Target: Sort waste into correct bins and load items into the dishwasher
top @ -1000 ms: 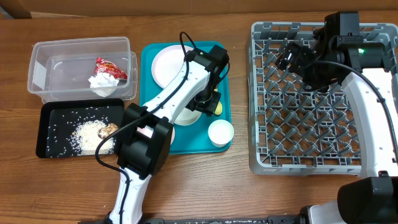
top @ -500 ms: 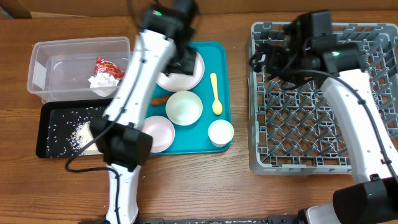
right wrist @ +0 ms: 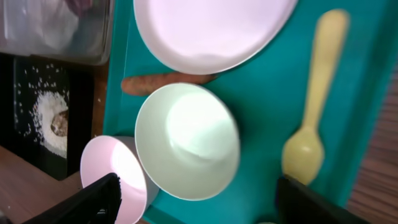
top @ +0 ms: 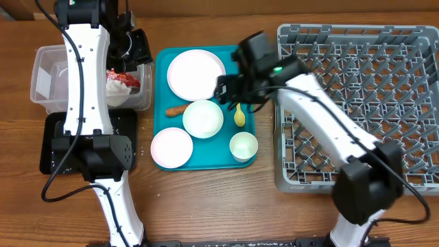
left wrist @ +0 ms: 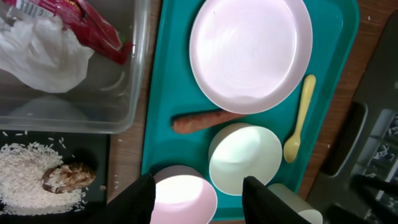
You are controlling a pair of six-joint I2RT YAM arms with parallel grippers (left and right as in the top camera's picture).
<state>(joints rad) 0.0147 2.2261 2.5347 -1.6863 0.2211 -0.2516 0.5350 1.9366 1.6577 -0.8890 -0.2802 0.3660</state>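
On the teal tray (top: 243, 58) lie a pale plate (top: 195, 74), an orange carrot (top: 177, 110), a white bowl (top: 203, 118), a pinkish bowl (top: 171, 147), a small cup (top: 243, 145) and a yellow spoon (top: 238, 113). The red wrapper (top: 122, 75) and white napkin (top: 116, 89) lie in the clear tub (top: 41, 68). Rice (left wrist: 25, 174) and a brown lump (left wrist: 68, 175) lie in the black tray (left wrist: 37, 149). My left gripper (left wrist: 199, 199) is open and empty, high over the tub's right edge (top: 134, 44). My right gripper (right wrist: 205, 205) is open and empty above the bowl (right wrist: 186, 143) and spoon (right wrist: 311, 112).
The grey dish rack (top: 357, 103) fills the right side of the table and holds nothing I can see. My left arm's links hide most of the black tray (top: 49, 144) in the overhead view. Bare wooden table runs along the front.
My left arm has swung from over the teal tray to the far left above the tub. My right arm has moved left from the rack to over the tray. The carrot has come into view.
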